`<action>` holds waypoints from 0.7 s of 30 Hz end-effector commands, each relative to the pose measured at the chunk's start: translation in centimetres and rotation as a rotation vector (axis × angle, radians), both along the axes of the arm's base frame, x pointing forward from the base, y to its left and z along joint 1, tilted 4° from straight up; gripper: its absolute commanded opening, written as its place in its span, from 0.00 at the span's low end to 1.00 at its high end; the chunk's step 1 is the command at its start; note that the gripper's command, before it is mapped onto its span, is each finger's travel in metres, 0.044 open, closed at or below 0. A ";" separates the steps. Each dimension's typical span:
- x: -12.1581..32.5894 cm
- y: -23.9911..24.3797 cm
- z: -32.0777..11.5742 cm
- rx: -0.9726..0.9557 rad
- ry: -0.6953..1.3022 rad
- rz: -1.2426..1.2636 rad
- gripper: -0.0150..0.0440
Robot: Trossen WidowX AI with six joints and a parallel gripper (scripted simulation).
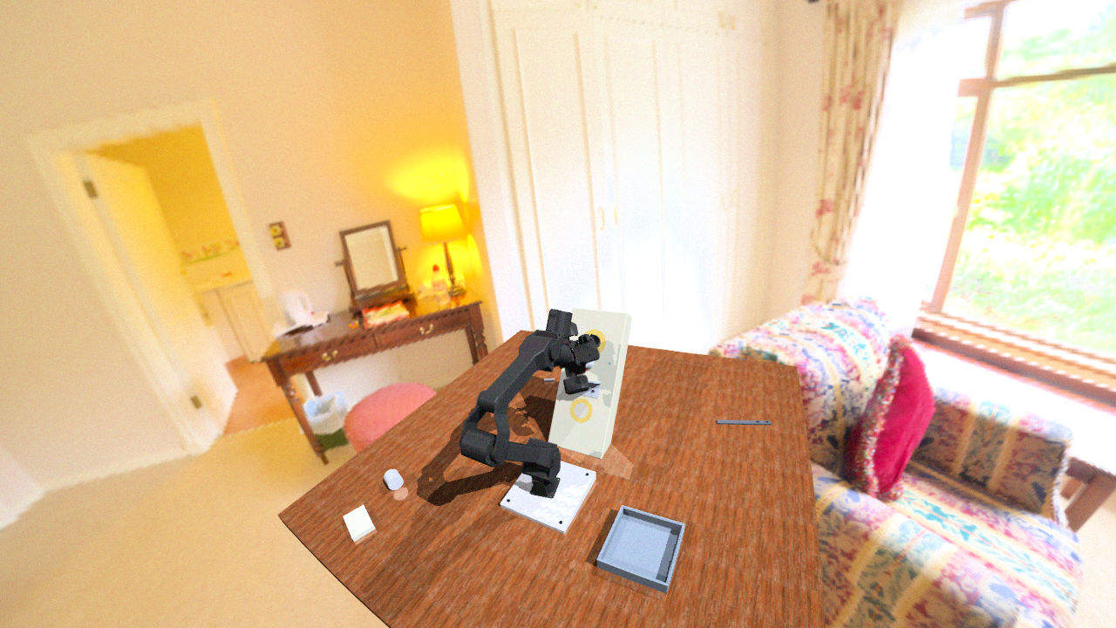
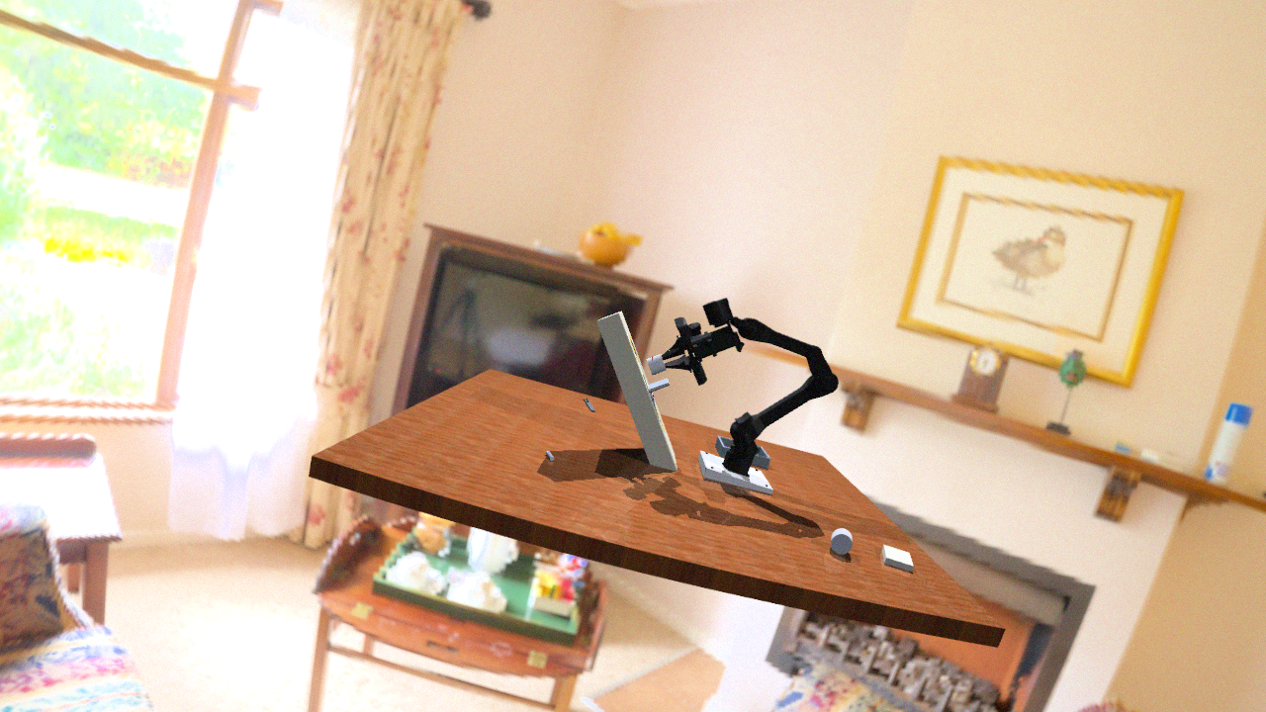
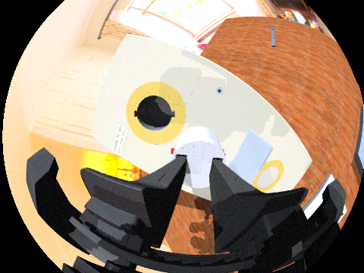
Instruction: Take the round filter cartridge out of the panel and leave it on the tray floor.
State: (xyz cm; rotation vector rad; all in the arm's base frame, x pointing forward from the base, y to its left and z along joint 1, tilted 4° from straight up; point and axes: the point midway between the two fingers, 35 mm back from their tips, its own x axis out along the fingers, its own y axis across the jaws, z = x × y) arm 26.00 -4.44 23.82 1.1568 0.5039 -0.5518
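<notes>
The pale round filter cartridge (image 3: pixel 199 140) (image 2: pixel 656 364) is out of the service panel (image 3: pixel 114 83) (image 2: pixel 652 433) (image 1: pixel 612 390), held a little in front of its face. My gripper (image 3: pixel 199 160) (image 2: pixel 667 361) is shut on the cartridge, with a fingertip at each side of its near end. The slots are hidden by the fingers. The round socket (image 3: pixel 155 111) in the panel is dark and empty inside a yellow ring (image 3: pixel 131 114). The blue-grey tray (image 1: pixel 639 548) lies on the table beside the robot's base, with nothing in it.
A light blue ledge (image 3: pixel 248 153) (image 2: pixel 658 385) juts from the panel below the socket. A lower yellow ring (image 1: pixel 573 413) surrounds a pale disc. A small cylinder (image 1: pixel 392 479) (image 2: pixel 841 541), a white block (image 1: pixel 358 523) (image 2: pixel 896 558) and a thin grey bar (image 1: pixel 744 422) (image 3: pixel 273 36) lie on the table.
</notes>
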 end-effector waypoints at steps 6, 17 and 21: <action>-0.5 0.1 -0.8 0.000 0.002 0.000 0.39; -0.5 0.1 -0.9 0.000 0.000 0.000 0.44; -0.5 0.1 -0.7 0.001 -0.011 0.000 0.44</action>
